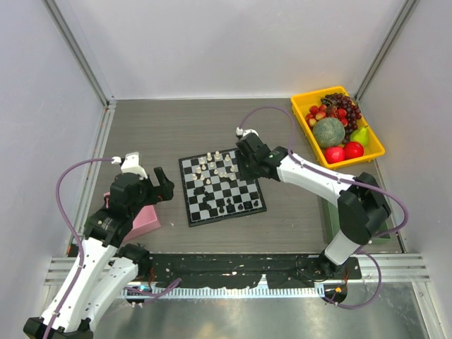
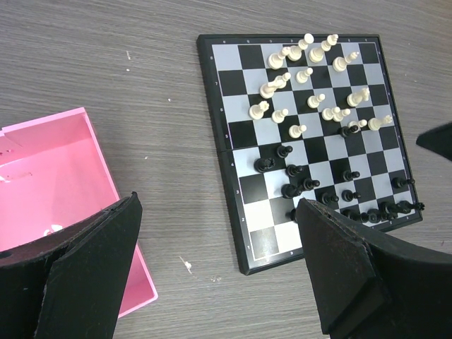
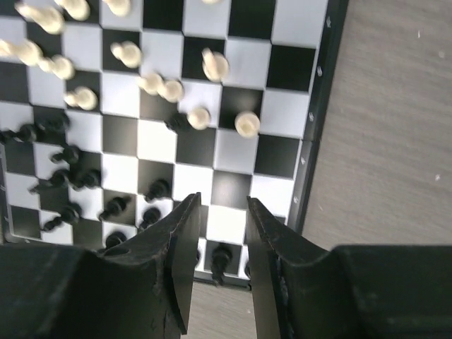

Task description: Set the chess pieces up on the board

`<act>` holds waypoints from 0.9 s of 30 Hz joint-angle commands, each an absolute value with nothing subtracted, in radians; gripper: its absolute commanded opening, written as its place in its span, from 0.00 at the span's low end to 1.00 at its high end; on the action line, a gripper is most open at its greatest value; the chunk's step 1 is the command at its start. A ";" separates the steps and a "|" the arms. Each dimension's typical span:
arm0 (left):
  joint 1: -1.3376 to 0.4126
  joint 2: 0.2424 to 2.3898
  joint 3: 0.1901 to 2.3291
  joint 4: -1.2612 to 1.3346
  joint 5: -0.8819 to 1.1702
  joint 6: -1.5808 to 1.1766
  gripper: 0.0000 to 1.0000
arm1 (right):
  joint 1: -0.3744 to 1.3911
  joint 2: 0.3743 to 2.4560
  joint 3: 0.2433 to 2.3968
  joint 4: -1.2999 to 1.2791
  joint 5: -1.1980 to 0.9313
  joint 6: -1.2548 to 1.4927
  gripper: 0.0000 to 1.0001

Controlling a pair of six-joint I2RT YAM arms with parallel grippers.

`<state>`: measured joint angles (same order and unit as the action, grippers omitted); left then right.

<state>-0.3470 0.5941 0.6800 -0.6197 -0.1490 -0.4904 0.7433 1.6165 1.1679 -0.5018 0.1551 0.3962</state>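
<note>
Right claw (image 3: 222, 205) parted narrowly, gripping nothing, at two o'clock over the board (image 3: 318, 106) centred on the tabletop (image 2: 141, 70), probably to sort jumbled chess pieces (image 3: 246, 123). Left claw (image 2: 219, 205) gaping, empty, parked clear at nine o'clock.

Counts, all views. One board (image 2: 253, 240) carries two kinds of chess pieces: white pieces (image 2: 258, 110), more than a dozen, and black pieces (image 2: 263, 164), likewise more than a dozen; overlaps prevent an exact tally of either. One pink box (image 2: 63, 162). One yellow tray (image 1: 299, 119) holds one melon (image 1: 328, 132), two red apples (image 1: 334, 154), one green pear (image 1: 360, 135), one bunch of dark grapes (image 1: 342, 104) and some small red fruits too small to count. I have two arms with one gripper each: my left gripper (image 2: 217, 206) and my right gripper (image 3: 222, 203).
</note>
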 commanded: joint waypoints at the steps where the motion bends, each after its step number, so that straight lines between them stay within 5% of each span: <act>1: -0.347 0.583 0.692 -0.598 -0.153 -0.489 1.00 | 0.742 1.692 1.275 -0.485 0.132 0.391 0.38; 27: -0.348 0.594 0.696 -0.607 -0.178 -0.468 1.00 | 0.790 1.911 1.445 -0.459 0.112 0.442 0.34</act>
